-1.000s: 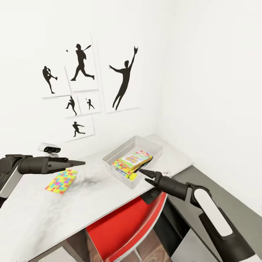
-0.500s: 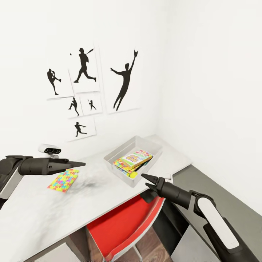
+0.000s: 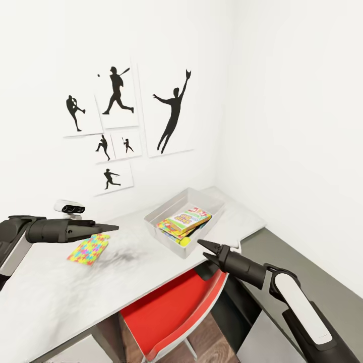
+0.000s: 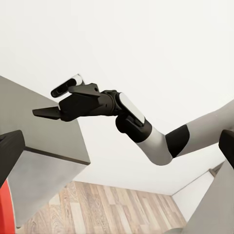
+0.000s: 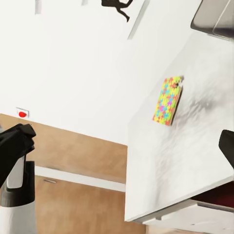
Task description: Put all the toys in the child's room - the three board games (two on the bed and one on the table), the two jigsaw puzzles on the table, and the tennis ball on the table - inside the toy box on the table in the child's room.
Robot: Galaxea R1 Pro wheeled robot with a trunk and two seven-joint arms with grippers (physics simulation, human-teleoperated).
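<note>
A light-grey surface (image 3: 75, 292) fills the corner of a white-walled room, with a red chair (image 3: 171, 312) tucked under its near edge. Nearest, the right end effector (image 3: 204, 250) hangs off the front edge, just short of the toy box, its fingers slightly spread and holding nothing. The left end effector (image 3: 112, 228) hovers above the surface, its fingers spread wide, empty. Beneath it lies one jigsaw puzzle (image 3: 88, 249), a thin flat square in a yellow, pink, blue and green mosaic, alone on the bare top. Farther back sits one toy box (image 3: 166, 212), a shallow light-grey bin with flared sides. Inside it colourful board games (image 3: 187, 220) are stacked; their number cannot be told. On the wall behind hang six black baseball-player prints (image 3: 171, 113).
</note>
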